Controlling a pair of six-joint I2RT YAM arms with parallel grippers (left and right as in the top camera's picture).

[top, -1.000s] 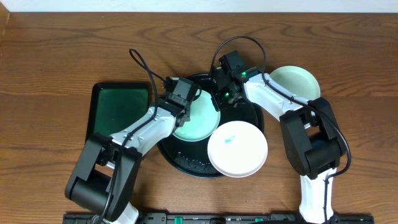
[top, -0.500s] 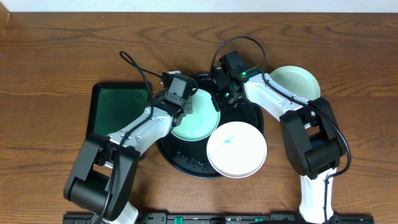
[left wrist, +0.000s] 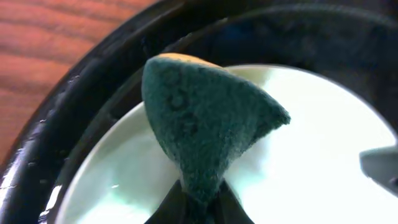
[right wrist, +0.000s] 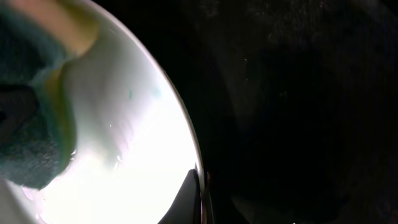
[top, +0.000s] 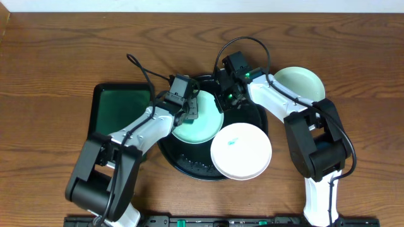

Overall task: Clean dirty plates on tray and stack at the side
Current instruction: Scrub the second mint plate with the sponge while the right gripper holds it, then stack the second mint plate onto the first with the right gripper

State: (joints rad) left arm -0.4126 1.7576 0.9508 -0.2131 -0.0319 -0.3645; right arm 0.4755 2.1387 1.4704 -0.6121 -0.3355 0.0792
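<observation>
From above, my left gripper (top: 191,108) is clamped on a sponge (top: 193,107) over the mint plate (top: 199,126), which lies in the back half of the black tray (top: 189,165). My right gripper (top: 225,101) has pinched that plate's right rim, near the tray's middle. A white plate (top: 240,151) sits on the tray's front-right rim with a teal smudge, so I judge it uncleaned. A third plate (top: 303,81) rests on the wooden table (top: 63,50) right of the tray, probably finished. Nothing is stacked. A green tray (top: 117,107) lies left of the black one.

My left wrist view shows the sponge (left wrist: 205,130) squeezed to a wedge above the plate (left wrist: 311,155), inside the tray's wet rim (left wrist: 81,112).

My right wrist view shows my fingertips (right wrist: 198,198) nipping the glossy plate (right wrist: 137,143) edge, with the tray floor (right wrist: 298,124) dark beside it.
</observation>
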